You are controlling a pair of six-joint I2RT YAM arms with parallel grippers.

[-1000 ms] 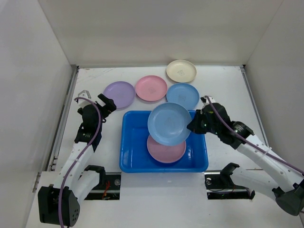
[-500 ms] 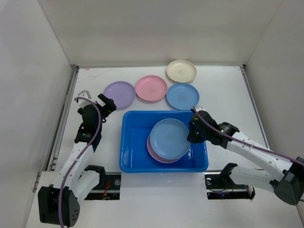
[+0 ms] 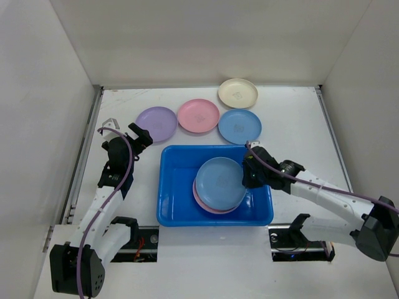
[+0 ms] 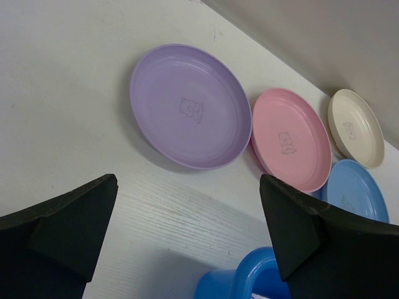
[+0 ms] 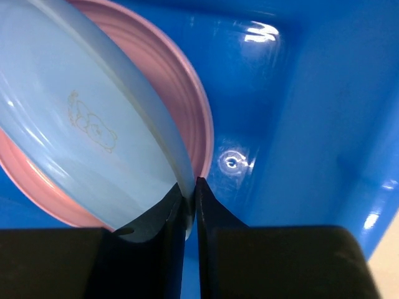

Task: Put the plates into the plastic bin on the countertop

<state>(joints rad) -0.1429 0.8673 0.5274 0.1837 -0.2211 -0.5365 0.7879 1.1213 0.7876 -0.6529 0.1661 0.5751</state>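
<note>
From above, the right arm reaches from the lower right corner leftward, low and nearly flat, into the bin [image 3: 164,187]. The right claw [image 3: 245,174] is at the bin's right side, clenched on the right rim of the blue plate [image 3: 218,182]. That plate lies over the pink plate [image 3: 211,207] on the bin floor, at frame centre. The left arm rises from the lower left corner and bends at the elbow. Its left claw [image 3: 139,134] hangs over the counter [image 3: 299,118], just beside the lilac plate [image 3: 156,123]. Behind the bin lie the far pink plate [image 3: 198,115], the cream plate [image 3: 237,93] and the far blue plate [image 3: 239,126].

In the left wrist view, the left claw [image 4: 187,187] is spread wide and grasps nothing. The lilac plate [image 4: 187,106] lies on the counter just ahead of it, at upper centre. A bin corner [image 4: 249,277] shows at the bottom edge.

In the right wrist view, the right claw [image 5: 190,194] pinches the blue plate's [image 5: 81,124] rim at lower centre. The plate tilts, its held edge raised off the pink plate [image 5: 201,124] beneath.
</note>
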